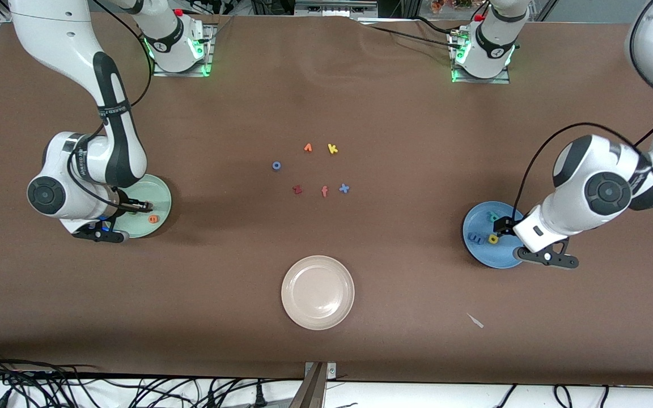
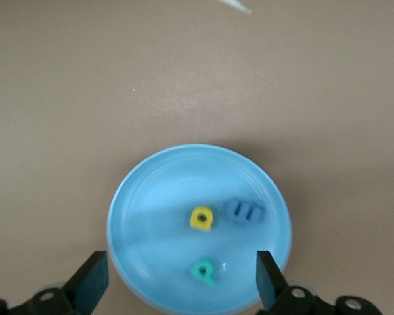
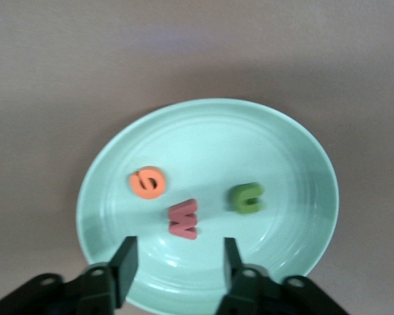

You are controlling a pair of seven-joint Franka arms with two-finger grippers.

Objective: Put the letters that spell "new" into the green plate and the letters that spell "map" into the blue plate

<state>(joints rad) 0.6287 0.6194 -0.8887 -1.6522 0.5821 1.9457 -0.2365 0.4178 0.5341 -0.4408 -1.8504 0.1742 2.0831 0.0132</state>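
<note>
The green plate (image 3: 282, 151) holds the orange e (image 3: 147, 182), the salmon-red w (image 3: 184, 218) and the green n (image 3: 247, 197). My right gripper (image 3: 177, 262) hovers open just above this plate, holding nothing. In the front view the right arm covers much of the green plate (image 1: 159, 192), with only the e (image 1: 153, 219) showing beside the right gripper (image 1: 136, 207). The blue plate (image 2: 138, 197) carries the yellow a (image 2: 201, 218), the blue m (image 2: 244, 211) and the teal p (image 2: 203, 270). Over it my left gripper (image 2: 180, 282) stands wide open and empty; it also shows over the blue plate (image 1: 482, 255) as the left gripper (image 1: 502, 226).
A beige plate (image 1: 318, 292) sits mid-table, nearest the front camera. Loose letters lie in the middle: an orange one (image 1: 308, 148), yellow k (image 1: 333, 149), blue o (image 1: 276, 165), dark red z (image 1: 297, 190), salmon f (image 1: 324, 191), blue x (image 1: 344, 188). A white scrap (image 1: 475, 321) lies near the blue plate.
</note>
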